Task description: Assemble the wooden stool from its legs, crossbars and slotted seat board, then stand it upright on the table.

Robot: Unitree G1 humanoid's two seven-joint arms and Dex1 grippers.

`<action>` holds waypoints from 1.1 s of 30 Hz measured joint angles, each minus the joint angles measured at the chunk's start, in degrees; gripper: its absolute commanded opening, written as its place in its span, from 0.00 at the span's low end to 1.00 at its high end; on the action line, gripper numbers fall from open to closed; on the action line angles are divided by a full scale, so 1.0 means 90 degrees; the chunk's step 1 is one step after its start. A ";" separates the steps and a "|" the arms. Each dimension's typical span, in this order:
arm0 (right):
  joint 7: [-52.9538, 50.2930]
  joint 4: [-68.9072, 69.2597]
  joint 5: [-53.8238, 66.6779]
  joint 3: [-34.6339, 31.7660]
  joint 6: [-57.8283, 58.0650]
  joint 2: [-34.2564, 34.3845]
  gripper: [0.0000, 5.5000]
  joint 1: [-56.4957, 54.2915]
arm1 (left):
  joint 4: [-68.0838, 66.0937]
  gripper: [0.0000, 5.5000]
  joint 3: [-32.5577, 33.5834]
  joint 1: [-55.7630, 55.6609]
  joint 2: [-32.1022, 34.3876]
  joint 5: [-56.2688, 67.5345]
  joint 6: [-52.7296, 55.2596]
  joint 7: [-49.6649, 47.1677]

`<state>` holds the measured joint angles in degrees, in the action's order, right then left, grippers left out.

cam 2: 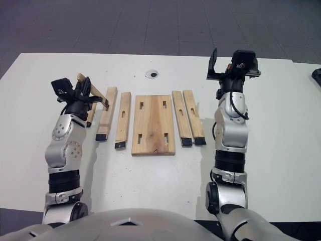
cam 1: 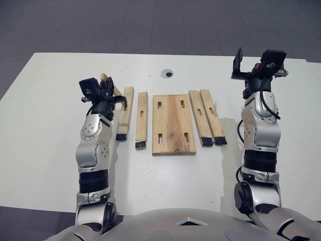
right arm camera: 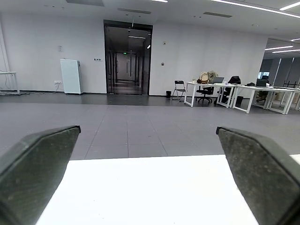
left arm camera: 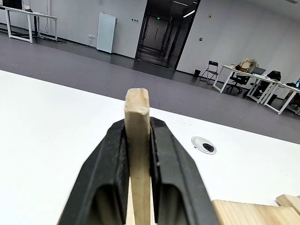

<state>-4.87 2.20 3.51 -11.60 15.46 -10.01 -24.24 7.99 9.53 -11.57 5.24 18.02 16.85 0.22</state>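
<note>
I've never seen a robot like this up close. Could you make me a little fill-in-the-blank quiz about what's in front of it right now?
1. The ____ claw is shut on a wooden piece.
2. The seat board has ____ slots cut through it.
3. Just right of the board, ____ dark-tipped legs lie side by side.
4. The right claw is open and holds ____.

Missing words: left; four; two; nothing.
</note>
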 measured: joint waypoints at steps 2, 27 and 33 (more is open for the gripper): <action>-0.0003 -0.0005 -0.0002 0.0012 -0.0002 0.0011 0.98 0.0000 | -0.0066 0.08 -0.0019 0.0006 -0.0005 -0.0062 -0.0062 0.0038; 0.0120 0.0365 0.0003 0.0208 0.0327 0.0042 0.98 0.0045 | -0.0217 0.08 -0.0447 0.0713 -0.0086 -0.0744 -0.0900 0.0207; 0.0135 0.0387 0.0000 0.0255 0.0426 0.0051 0.98 0.0043 | -0.0270 0.08 -0.0500 0.0776 -0.0071 -0.0813 -0.1025 0.0201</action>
<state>-3.65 5.68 3.51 -9.31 19.29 -9.56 -23.85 5.56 5.04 -4.58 4.61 10.70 7.62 2.02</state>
